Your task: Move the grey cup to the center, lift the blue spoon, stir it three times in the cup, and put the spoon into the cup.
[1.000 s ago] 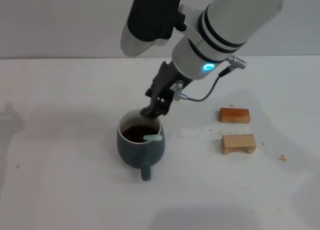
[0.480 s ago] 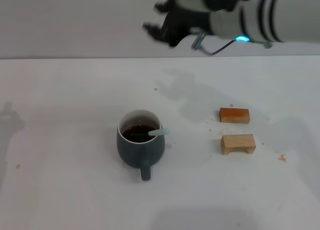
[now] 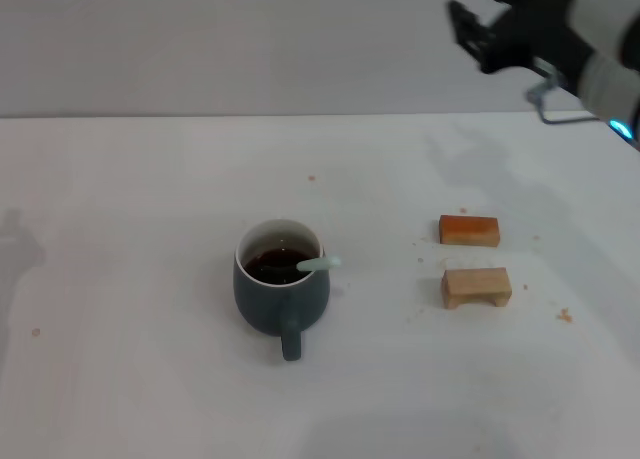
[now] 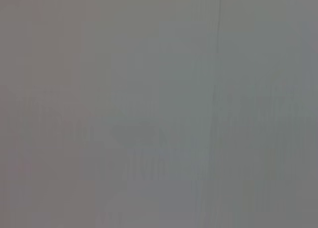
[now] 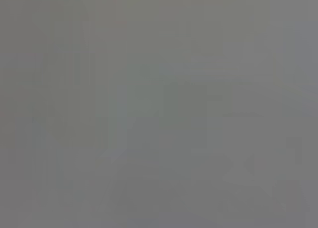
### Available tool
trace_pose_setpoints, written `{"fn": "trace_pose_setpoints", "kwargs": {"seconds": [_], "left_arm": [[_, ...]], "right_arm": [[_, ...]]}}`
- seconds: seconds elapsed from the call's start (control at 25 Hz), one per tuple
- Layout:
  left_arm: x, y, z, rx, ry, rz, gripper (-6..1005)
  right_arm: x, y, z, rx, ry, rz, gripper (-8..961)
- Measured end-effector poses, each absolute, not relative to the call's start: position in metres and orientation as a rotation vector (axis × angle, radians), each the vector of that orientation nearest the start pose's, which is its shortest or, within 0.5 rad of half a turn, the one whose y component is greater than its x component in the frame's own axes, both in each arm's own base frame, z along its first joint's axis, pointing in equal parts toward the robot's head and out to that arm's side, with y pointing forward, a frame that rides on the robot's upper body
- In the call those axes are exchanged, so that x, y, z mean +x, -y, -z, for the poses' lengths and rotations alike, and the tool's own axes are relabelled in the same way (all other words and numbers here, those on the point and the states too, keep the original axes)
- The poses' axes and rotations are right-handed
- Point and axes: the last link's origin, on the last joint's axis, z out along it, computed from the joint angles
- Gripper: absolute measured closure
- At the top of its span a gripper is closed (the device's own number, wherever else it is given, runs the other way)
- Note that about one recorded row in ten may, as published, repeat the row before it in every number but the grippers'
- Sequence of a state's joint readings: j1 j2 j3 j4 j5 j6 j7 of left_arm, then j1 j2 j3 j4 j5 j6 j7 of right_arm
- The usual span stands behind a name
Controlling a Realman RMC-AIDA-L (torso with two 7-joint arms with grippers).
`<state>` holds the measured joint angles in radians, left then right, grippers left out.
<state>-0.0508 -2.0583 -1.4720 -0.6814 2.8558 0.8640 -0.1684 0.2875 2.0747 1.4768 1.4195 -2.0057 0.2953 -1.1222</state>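
Note:
The grey cup point(image 3: 282, 289) stands upright near the middle of the white table point(image 3: 140, 229), its handle toward me and dark liquid inside. The blue spoon point(image 3: 317, 264) rests in the cup, with its pale handle sticking out over the right rim and its bowl hidden in the liquid. My right gripper point(image 3: 470, 37) hangs high at the upper right, far from the cup, open and holding nothing. The left gripper is out of view. Both wrist views show only a plain grey surface.
Two small wooden blocks lie right of the cup: an orange-brown one point(image 3: 469, 229) and a paler one point(image 3: 477, 286) just in front of it. A few crumbs dot the table near them.
My right gripper has let go of the spoon, risen from the cup's rim and swung away to the upper right. The spoon stays in the cup.

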Motion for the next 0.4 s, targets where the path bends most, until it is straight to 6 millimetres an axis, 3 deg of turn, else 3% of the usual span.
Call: {"fn": "trace_pose_setpoints", "kwargs": {"seconds": [0.12,0.16,0.2,0.24,0.28,0.36,0.4], "left_arm": [[-0.365,-0.293,-0.044,-1.373,0.672,0.656,1001],[-0.366,-0.292,-0.044,-1.374,0.677,0.657,1001],[-0.366,-0.292,-0.044,-1.374,0.677,0.657,1001],[-0.367,-0.291,-0.043,-1.374,0.679,0.655,1001],[-0.368,-0.29,-0.043,-1.373,0.682,0.652,1001],[-0.37,-0.288,-0.042,-1.372,0.685,0.651,1001],[-0.371,-0.287,-0.042,-1.371,0.686,0.652,1001]], "right_arm": [[0.173,-0.386,-0.029,-1.981,-0.371,-0.47,509],[0.192,-0.381,-0.032,-1.954,-0.415,-0.467,509],[0.192,-0.381,-0.032,-1.954,-0.415,-0.467,509],[0.212,-0.376,-0.034,-1.932,-0.467,-0.456,509],[0.212,-0.376,-0.034,-1.932,-0.467,-0.456,509],[0.24,-0.369,-0.034,-1.919,-0.523,-0.43,509],[0.24,-0.369,-0.034,-1.919,-0.523,-0.43,509]]}}
